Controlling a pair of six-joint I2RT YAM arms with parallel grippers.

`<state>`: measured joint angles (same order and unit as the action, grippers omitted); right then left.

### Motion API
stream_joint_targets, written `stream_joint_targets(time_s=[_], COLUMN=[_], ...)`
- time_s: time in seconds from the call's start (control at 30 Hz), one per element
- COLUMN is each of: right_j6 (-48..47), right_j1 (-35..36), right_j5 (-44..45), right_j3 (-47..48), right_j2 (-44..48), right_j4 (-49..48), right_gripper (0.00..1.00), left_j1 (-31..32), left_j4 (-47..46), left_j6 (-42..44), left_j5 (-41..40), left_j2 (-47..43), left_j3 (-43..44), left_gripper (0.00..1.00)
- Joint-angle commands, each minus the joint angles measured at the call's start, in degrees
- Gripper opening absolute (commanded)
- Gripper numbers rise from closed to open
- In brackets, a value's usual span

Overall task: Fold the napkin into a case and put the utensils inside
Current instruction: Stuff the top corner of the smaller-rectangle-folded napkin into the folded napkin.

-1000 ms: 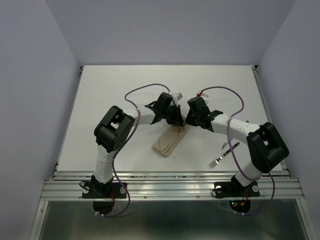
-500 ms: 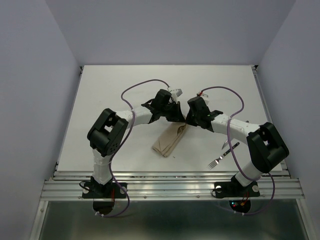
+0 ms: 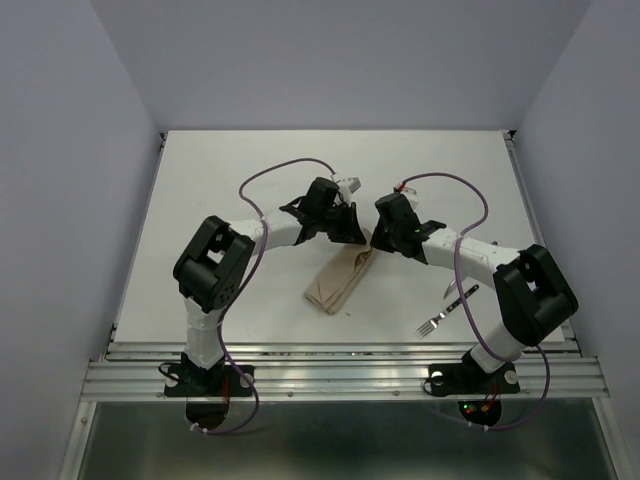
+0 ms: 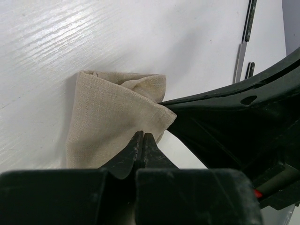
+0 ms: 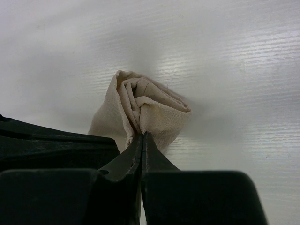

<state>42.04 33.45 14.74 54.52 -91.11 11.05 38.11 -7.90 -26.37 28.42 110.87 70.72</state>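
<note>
The beige napkin [image 3: 335, 283], folded into a narrow case, lies slantwise at the table's middle. Both grippers meet at its far end. My left gripper [image 3: 352, 232] is shut, its tips [image 4: 142, 136] just above the edge of the cloth [image 4: 108, 122]. My right gripper [image 3: 375, 243] is shut on the same end, where the napkin [image 5: 154, 105] bunches into raised folds at its tips [image 5: 142, 135]. The fork [image 3: 446, 309] lies to the right, near the front edge, tines toward me. A slim piece of cutlery [image 4: 240, 58] with a dark handle shows past the right arm; I cannot tell if it is the knife.
The right arm [image 4: 234, 122] crosses close in front of the left wrist camera. Purple cables [image 3: 290, 170] loop above both arms. A metal rail [image 3: 340, 375] runs along the table's near edge, and walls close in the left, right and back.
The left arm's elbow has swung left and its gripper has shifted slightly toward the back. The napkin, the fork and the right arm have hardly moved.
</note>
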Motion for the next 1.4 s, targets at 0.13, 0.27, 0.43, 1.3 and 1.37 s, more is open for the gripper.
stream_joint_targets(time_s=[0.13, 0.27, 0.43, 1.3, 1.37], right_j6=[0.50, 0.50, 0.23, 0.32, 0.41], right_j1=[0.30, 0.30, 0.30, -0.23, -0.23], right_j5=[-0.33, -0.59, -0.33, -0.86, -0.85], right_j3=[0.41, 0.50, 0.15, -0.73, -0.65], right_j2=[1.82, 1.55, 2.16, 2.43, 2.52], right_j4=[-2.26, -2.35, -2.35, -2.26, -2.35], right_gripper=[0.01, 0.01, 0.01, 0.01, 0.01], left_j1=[1.96, 3.90, 4.08, 2.32, 2.41], left_j4=[-4.75, -7.91, -9.15, -3.79, -4.23], left_j6=[-1.40, -3.42, -4.13, -1.05, -1.40], left_j5=[0.06, 0.05, -0.47, -0.39, -0.30], left_j2=[4.87, 7.42, 7.96, -3.21, -2.76], left_j3=[2.76, 1.54, -1.10, -1.55, -1.28], left_gripper=[0.00, 0.00, 0.00, 0.00, 0.00])
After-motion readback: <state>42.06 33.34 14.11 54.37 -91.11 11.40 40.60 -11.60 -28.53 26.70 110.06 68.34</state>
